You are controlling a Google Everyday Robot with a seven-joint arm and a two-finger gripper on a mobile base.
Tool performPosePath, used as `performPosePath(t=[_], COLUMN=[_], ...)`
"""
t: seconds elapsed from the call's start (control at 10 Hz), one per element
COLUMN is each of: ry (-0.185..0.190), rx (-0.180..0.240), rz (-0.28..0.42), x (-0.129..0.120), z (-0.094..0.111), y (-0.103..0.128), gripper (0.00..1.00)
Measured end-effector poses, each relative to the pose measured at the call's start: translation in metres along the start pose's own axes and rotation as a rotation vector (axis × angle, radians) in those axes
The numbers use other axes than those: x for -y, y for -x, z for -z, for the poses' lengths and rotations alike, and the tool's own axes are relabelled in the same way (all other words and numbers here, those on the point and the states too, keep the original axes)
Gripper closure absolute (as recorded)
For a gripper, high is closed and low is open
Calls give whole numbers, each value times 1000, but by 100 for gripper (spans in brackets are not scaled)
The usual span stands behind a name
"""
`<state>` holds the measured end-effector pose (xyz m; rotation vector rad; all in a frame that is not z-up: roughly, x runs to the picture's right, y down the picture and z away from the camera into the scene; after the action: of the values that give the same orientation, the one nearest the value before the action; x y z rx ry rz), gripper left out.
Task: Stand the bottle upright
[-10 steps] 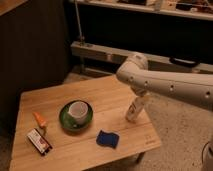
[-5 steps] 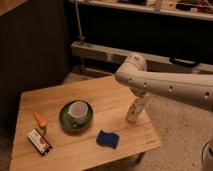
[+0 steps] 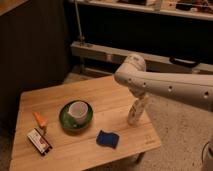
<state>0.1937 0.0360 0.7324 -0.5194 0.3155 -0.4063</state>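
My white arm (image 3: 165, 85) reaches in from the right and bends down over the right part of the wooden table (image 3: 115, 95). The gripper (image 3: 138, 106) points down at the table near its right edge. Right below it is the bottle (image 3: 133, 118), a small whitish shape that stands nearly upright, leaning slightly, with its base on the wood. The gripper sits at the bottle's top, and I cannot tell whether the two touch.
A white cup on a green saucer (image 3: 76, 114) sits at the table's middle. A blue sponge-like pad (image 3: 107, 139) lies near the front edge. An orange carrot-like item (image 3: 39, 120) and a red-and-white packet (image 3: 39, 141) lie at the left. Dark shelving stands behind.
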Motion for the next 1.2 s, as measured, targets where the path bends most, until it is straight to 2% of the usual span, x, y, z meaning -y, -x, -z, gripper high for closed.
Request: performPosePath(t=[0.3, 0.4, 0.5, 0.7, 0.9, 1.1, 1.2], ry=[15, 23, 36, 68, 51, 37, 38], rx=[68, 111, 179, 411, 567, 614, 615], rz=[-22, -34, -53, -102, -124, -130, -127], x=[1, 4, 6, 7, 10, 11, 12], z=[7, 11, 15, 17, 24, 27, 27], y=[-2, -3, -9, -31, -46, -53, -51], gripper=[40, 40, 40, 40, 40, 40, 40])
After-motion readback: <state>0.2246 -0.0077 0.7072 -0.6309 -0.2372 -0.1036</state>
